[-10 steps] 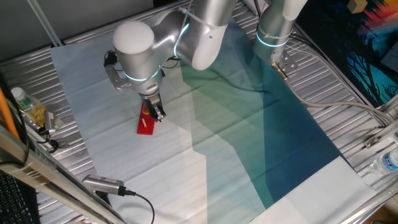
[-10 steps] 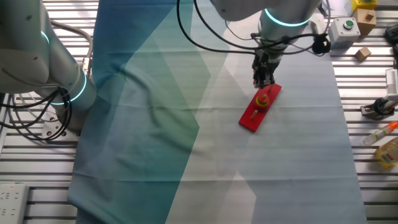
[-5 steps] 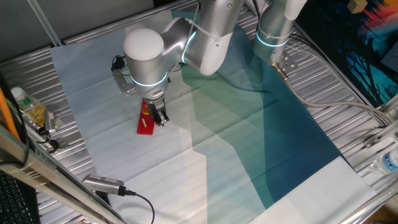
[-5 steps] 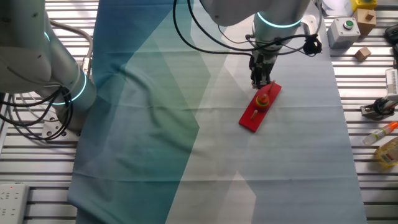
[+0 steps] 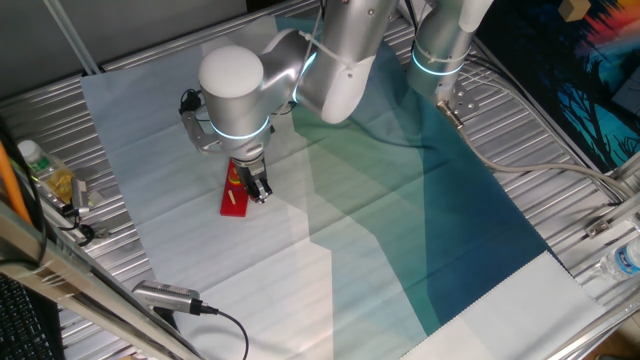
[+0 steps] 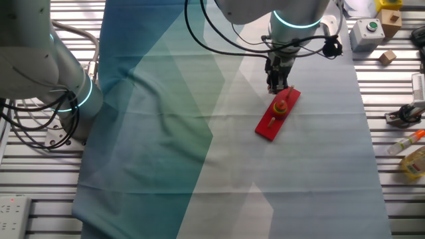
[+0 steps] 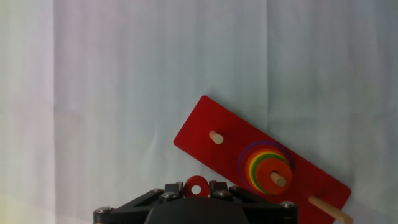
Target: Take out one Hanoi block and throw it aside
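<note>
In the hand view my gripper [image 7: 196, 188] is shut on the Hanoi block [image 7: 196, 185], a tiny red disc with a centre hole, held between the fingers above the cloth. The long red base board [image 7: 217, 124] lies just beyond it. The board carries two bare pegs [image 7: 216, 137] and a stack of coloured rings [image 7: 266, 167] on another peg. In one fixed view the gripper [image 5: 259, 189] hangs over the board [image 5: 235, 203]. In the other fixed view the gripper [image 6: 278, 86] is just above the board's ring end [image 6: 281, 106].
The board lies on a white and teal cloth [image 5: 380, 230] over a slatted metal table. A second arm's base [image 6: 73, 93] stands at the left. A button box [image 6: 367, 31], small blocks and bottles [image 6: 412, 159] lie at the right edge. A cable and plug [image 5: 170, 297] lie at the front.
The arm has shifted slightly and the gripper has come down a little near the ring stack. The board has not moved.
</note>
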Robot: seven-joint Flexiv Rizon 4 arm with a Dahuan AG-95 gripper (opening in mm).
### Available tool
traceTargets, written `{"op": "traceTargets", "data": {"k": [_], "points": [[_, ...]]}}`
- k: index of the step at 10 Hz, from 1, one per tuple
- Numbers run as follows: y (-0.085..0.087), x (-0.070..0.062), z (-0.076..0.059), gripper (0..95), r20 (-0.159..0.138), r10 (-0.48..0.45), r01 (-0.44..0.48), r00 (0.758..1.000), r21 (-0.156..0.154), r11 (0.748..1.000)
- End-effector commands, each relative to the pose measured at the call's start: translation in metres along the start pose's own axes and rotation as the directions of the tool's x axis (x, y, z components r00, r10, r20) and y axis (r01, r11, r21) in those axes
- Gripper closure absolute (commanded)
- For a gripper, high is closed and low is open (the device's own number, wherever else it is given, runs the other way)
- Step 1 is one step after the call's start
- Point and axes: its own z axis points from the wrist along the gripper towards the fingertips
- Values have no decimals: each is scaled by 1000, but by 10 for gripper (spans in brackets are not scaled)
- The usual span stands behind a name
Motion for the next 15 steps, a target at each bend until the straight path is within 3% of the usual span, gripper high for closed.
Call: {"op": "traceTargets", "data": {"k": [1, 11, 12, 15], "points": [[1, 0, 5, 950, 5, 0, 0, 1000, -1, 1000], [1, 1, 11, 950, 14, -17, 17, 1000, 0, 1000], [1, 1, 11, 760, 14, -20, 20, 1000, 0, 1000], [1, 1, 11, 760, 14, -25, 25, 1000, 2, 1000]]}}
